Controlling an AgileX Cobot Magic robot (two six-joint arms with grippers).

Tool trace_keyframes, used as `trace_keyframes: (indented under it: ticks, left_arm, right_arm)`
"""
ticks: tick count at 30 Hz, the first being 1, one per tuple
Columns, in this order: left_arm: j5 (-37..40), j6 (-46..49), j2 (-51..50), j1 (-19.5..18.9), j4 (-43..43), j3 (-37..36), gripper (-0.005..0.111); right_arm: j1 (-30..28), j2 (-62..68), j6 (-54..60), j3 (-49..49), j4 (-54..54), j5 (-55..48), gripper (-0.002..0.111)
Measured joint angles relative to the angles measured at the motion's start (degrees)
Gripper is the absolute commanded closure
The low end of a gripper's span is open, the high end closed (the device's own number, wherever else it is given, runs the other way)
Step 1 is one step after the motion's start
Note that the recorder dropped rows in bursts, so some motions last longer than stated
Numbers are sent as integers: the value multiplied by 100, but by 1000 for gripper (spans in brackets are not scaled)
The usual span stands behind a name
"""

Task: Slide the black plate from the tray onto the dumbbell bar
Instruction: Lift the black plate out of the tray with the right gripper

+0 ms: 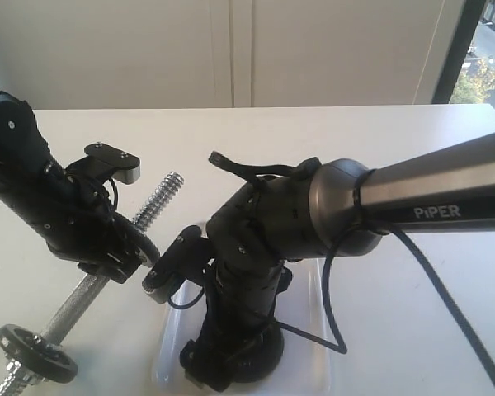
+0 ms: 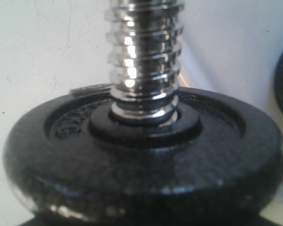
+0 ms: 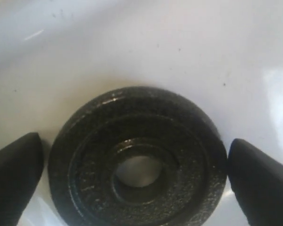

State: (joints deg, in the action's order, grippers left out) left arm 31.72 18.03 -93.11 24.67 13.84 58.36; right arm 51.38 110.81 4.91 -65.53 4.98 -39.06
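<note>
Two risks: an uneven pinch, and a hole that snags on the threads.
Right gripper points down into the tray, spread, fingers flanking the plate that lies flat there, ungripped; closing lopsided may skate or tip it. Left gripper seems clamped on the tilted bar (a disc already sits low on it); wobble could jam the plate.

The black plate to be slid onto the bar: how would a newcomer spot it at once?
Find the white tray under the right arm. The black plate lies flat in it, between the fingers of the open right gripper. Unlike the disc already on the dumbbell bar, its centre hole is empty.
</note>
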Motion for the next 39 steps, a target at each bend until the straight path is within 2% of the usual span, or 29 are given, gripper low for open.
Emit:
trace_keyframes:
  ticks: [22, 25, 27, 29, 31, 35, 39]
  left_arm:
    - [-14, 0, 0, 0, 10, 0, 107]
    - [-14, 0, 0, 0, 10, 0, 107]
    - [-14, 0, 0, 0, 10, 0, 107]
    - [-14, 0, 0, 0, 10, 0, 107]
    - [-14, 0, 0, 0, 10, 0, 107]
    - [-14, 0, 0, 0, 10, 0, 107]
    - [-18, 0, 0, 0, 10, 0, 107]
  right_arm:
    - [11, 156, -529, -62, -152, -424, 3]
    - [1, 195, -645, -73, -166, -480, 8]
    - [1, 223, -714, -96, -179, -532, 15]
    - [1, 257, -799, -133, -191, -602, 30]
    - [1, 310, -941, -151, -207, -674, 51]
    - [1, 377, -1168, -225, -207, -805, 105]
    - [-12, 377, -1218, -234, -186, -831, 108]
